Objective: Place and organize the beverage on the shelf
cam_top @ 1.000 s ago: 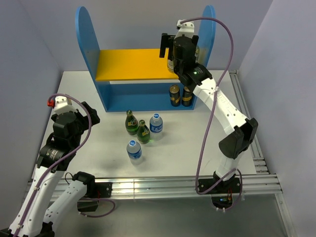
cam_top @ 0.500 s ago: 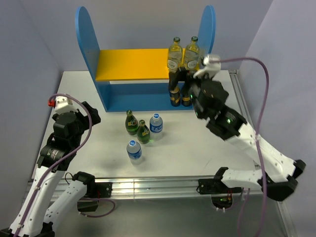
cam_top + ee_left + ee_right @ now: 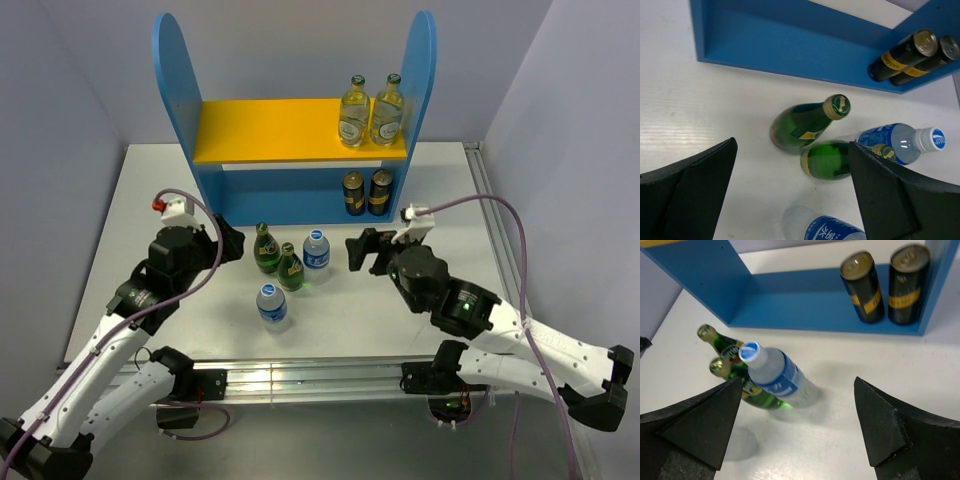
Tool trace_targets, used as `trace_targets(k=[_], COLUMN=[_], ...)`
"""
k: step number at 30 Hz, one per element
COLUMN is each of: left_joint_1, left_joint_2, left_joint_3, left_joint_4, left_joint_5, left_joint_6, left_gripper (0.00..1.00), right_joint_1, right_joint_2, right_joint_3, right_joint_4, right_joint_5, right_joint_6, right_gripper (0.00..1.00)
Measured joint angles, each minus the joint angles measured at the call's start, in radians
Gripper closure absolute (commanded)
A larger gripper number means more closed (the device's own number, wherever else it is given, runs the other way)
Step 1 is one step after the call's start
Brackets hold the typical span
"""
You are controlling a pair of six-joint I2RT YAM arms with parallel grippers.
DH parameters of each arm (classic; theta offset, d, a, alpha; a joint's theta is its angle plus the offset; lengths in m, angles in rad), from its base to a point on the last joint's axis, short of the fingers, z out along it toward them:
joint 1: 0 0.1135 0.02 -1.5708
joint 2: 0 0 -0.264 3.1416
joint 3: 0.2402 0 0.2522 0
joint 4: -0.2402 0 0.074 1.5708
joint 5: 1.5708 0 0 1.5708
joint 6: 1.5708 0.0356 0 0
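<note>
Bottles stand in two groups. We see two clear bottles [image 3: 353,110] [image 3: 388,108] upright on the shelf's [image 3: 270,130] yellow board, at its 3 o'clock end, with two cans [image 3: 353,193] [image 3: 380,192] below. On the table [image 3: 440,190], two green bottles [image 3: 265,250] [image 3: 291,268] and two water bottles [image 3: 316,250] [image 3: 271,303] cluster at the shelf's 6 o'clock. The left gripper [image 3: 228,241], jaws apart and empty, sits at the cluster's 9 o'clock. The right gripper [image 3: 365,250], likewise apart and empty, is at 3 o'clock.
</note>
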Motion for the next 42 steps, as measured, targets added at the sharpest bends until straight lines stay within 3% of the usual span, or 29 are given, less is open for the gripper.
trace_targets(k=[6, 14, 25, 34, 39, 42], left_joint_1=[-0.124, -0.269, -0.3, -0.294, -0.289, -0.286], left_joint_2=[0.011, 0.108, 0.28, 0.564, 0.625, 0.628], left_joint_3=[-0.101, -0.204, -0.245, -0.16, -0.121, -0.113], left_joint_4=[0.141, 0.336, 0.584, 0.751, 0.814, 0.838], left_joint_5=[-0.095, -0.271, -0.37, -0.431, -0.445, -0.453], left_joint_6=[-0.007, 0.054, 0.158, 0.269, 0.291, 0.297], left_gripper=[0.01, 0.01, 0.01, 0.01, 0.14, 0.34], right_joint_1=[0.002, 0.002, 0.002, 0.002, 0.002, 0.002], right_joint_2=[-0.174, -0.249, -0.25, -0.246, -0.246, -0.246], right_joint_3=[-0.114, -0.163, -0.214, -0.243, -0.243, -0.243], right_joint_4=[-0.06, -0.083, -0.099, -0.103, -0.104, -0.104], right_joint_5=[0.001, 0.016, 0.016, 0.014, 0.012, 0.012], right_joint_6=[0.06, 0.076, 0.076, 0.075, 0.075, 0.075], right_gripper=[0.01, 0.01, 0.01, 0.01, 0.01, 0.01])
